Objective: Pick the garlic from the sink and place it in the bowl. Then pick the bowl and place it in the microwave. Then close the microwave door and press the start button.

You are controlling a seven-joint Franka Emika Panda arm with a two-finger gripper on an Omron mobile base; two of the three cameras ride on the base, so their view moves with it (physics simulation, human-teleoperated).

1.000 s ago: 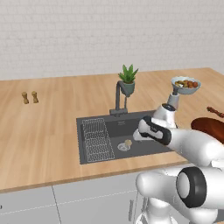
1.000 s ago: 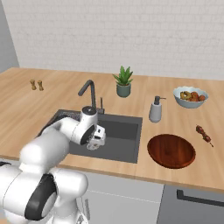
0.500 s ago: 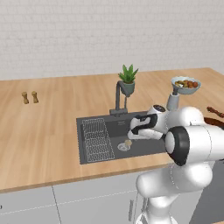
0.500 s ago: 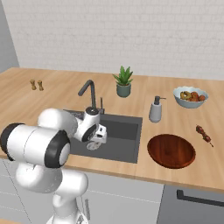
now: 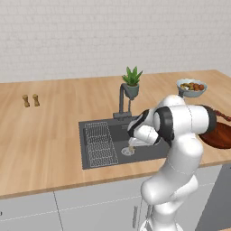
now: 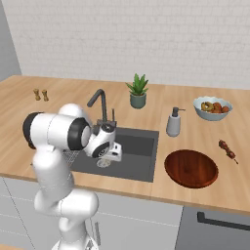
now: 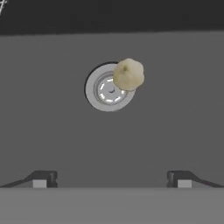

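Observation:
The garlic [image 7: 128, 74], a pale cream bulb, lies on the dark sink floor [image 7: 175, 113], overlapping the rim of the round metal drain [image 7: 104, 90]. My gripper [image 7: 111, 180] hangs above it, open, its fingertips [image 7: 41, 179] wide apart with nothing between them. In the base views the gripper [image 5: 132, 143] [image 6: 108, 152] is low inside the sink [image 6: 141, 151], over the drain [image 6: 102, 162]. The red-brown bowl [image 6: 191, 168] [image 5: 221, 135] rests on the counter right of the sink. The microwave and its door are out of view.
The dark faucet [image 6: 99, 100] and a potted plant [image 6: 137, 91] stand behind the basin, and a wire rack [image 5: 98, 140] fills its left part. A soap dispenser [image 6: 173, 122], a fruit bowl [image 6: 212, 107] and a small skewer [image 6: 228, 150] sit at the right. Two shakers [image 5: 30, 100] are far left.
The arm has folded, its elbow now up front over the counter edge, and the hand has sunk lower into the sink over the drain. The garlic has stayed put.

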